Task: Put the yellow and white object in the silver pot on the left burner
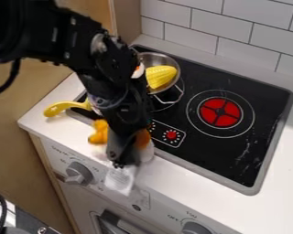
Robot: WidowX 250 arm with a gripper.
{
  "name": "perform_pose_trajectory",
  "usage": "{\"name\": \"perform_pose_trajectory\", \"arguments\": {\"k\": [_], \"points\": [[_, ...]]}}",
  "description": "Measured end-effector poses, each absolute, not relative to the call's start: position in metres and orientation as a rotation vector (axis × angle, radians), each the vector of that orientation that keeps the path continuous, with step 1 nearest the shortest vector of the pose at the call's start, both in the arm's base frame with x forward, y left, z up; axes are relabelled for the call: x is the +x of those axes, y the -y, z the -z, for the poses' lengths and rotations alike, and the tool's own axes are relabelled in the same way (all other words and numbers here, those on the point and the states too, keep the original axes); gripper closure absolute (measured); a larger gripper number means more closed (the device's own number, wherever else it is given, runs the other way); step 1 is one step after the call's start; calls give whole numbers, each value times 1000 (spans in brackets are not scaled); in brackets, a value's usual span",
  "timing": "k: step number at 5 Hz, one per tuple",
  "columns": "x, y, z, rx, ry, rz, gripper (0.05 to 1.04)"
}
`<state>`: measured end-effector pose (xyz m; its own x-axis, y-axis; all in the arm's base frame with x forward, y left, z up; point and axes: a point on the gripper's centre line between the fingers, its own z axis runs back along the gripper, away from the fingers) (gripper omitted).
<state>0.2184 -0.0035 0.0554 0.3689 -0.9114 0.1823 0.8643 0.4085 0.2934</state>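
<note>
Camera view shows my end effector (121,172) low at the counter's (264,215) front edge, presumably positioned there to handle the yellow-orange and white object (99,132) beside it. I can't tell whether it's open, closed or gripping. I take that object as the target; the silver metal pot (154,59) sits on the left burner to receive it, a yellow ridged corn-shaped piece (160,76) inside. My target's visible parts spread crosswise behind the arm, but its hidden middle leaves long axis and heading uncertain.

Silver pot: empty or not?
Not empty. A ridged yellow piece sits inside the silver pot, within its rim, partly covering the interior.
</note>
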Motion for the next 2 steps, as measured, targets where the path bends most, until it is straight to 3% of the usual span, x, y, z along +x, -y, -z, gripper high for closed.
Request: {"name": "perform_pose_trajectory", "arguments": {"k": [1,2], "points": [[218,4,-53,92,369,1124,381],[217,3,-59,64,322,1121,485]]}}
